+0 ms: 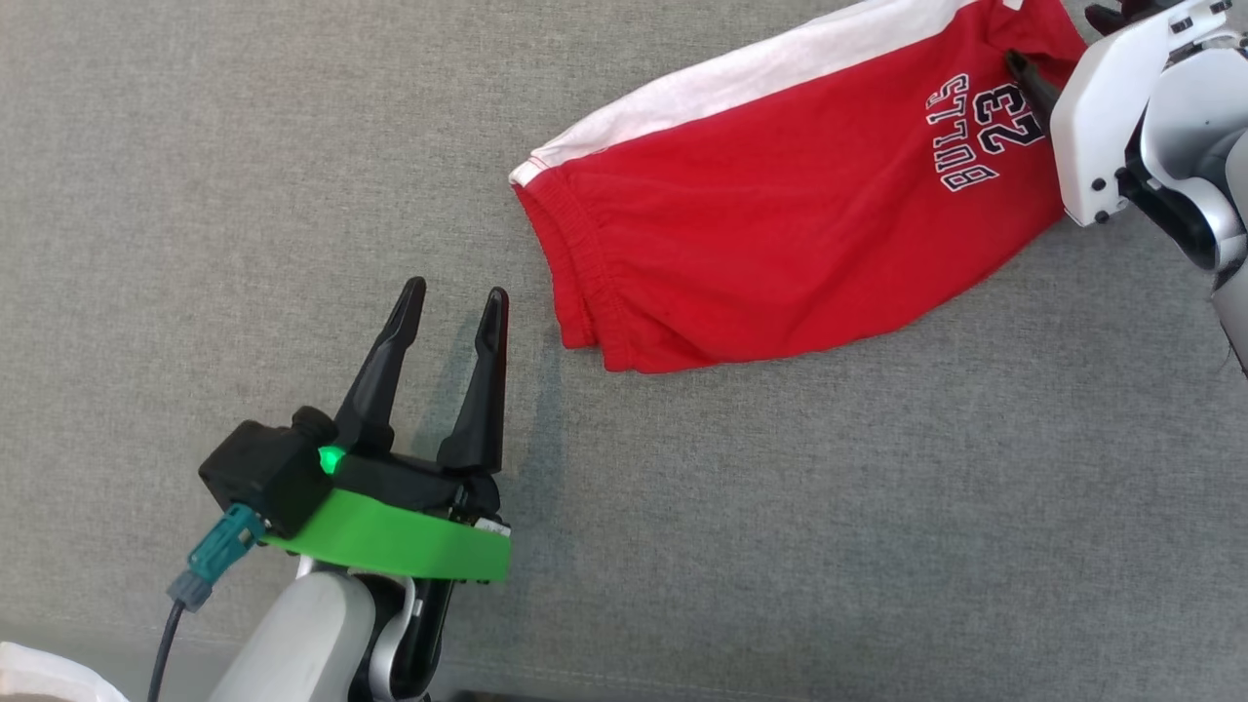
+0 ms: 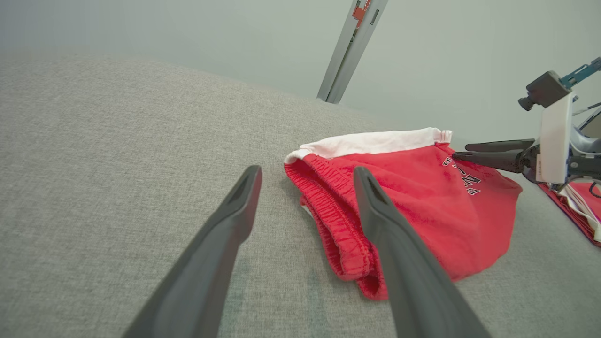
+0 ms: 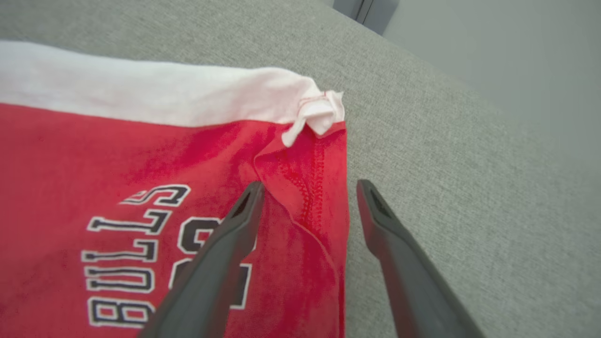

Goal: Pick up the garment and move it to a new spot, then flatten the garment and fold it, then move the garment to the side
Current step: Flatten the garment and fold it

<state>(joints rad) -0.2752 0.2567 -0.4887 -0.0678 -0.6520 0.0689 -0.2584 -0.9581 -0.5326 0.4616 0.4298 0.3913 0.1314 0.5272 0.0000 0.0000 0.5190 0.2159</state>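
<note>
Leftmost, the left gripper (image 1: pixel 457 289) stands released, its two dark fingers spread over the bare grey woven surface (image 1: pixel 195 195). It holds nothing and sits just beside the elastic waistband of the red shorts (image 1: pixel 780 214). The shorts lie flat near the surface's far edge, and the head view's top border cuts off part of their white side stripe and leg hem. At the right of that view, the right gripper (image 1: pixel 1053 34) is largely masked by its own white wrist housing. The right wrist view shows it plainly: this gripper (image 3: pixel 308 184) is released as well, one finger over the red cloth by the stitched hem, the other over the surface. Whether either finger touches, I cannot tell. The left wrist view shows a second red-and-white cloth (image 2: pixel 580 206), cut off at the picture's right border. The shorts' print reads BULLS 23, and the hem's white corner (image 3: pixel 314 115) is curled.
</note>
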